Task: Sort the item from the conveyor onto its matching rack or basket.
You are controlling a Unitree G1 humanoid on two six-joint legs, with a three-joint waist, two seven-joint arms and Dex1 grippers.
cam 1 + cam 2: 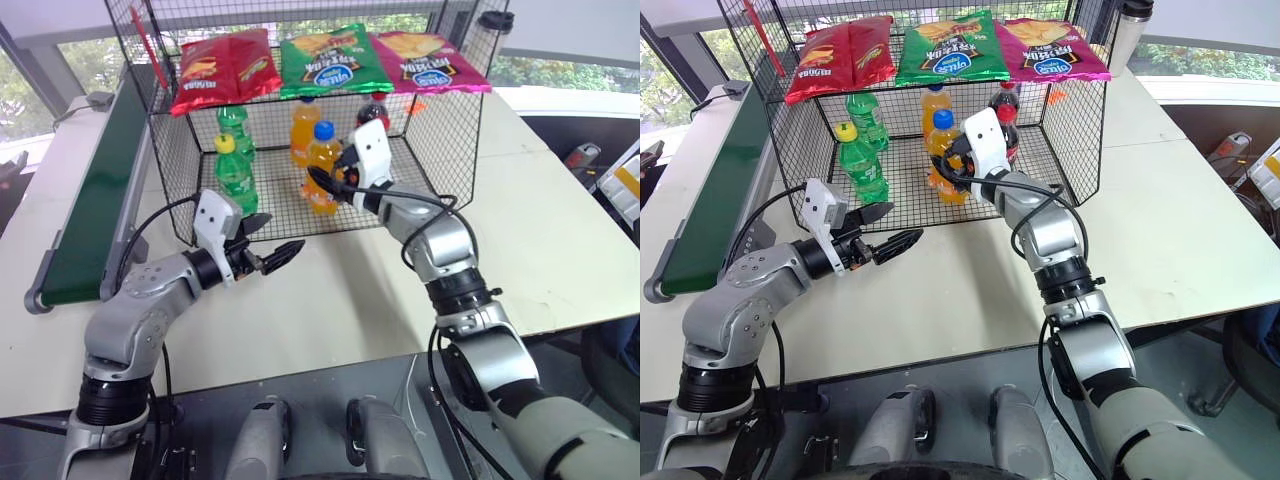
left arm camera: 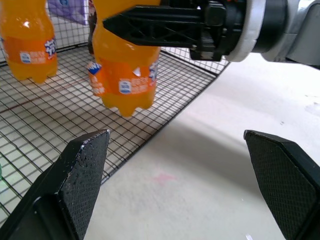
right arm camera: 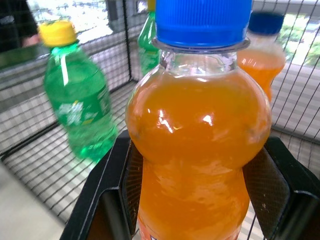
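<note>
Right fingers [image 3: 280, 180] clamp orange soda bottle [image 3: 197, 150] | blue cap, upright

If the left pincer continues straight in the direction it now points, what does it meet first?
Probably the orange soda bottle that the right pincer holds above the front edge of the wire basket. The open left pincer points toward it over bare table; depth is uncertain, so it might pass just beneath.

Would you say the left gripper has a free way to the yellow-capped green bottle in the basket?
Probably yes: the left gripper is open and empty, the basket is open in front, and the green bottle stands near it.
</note>
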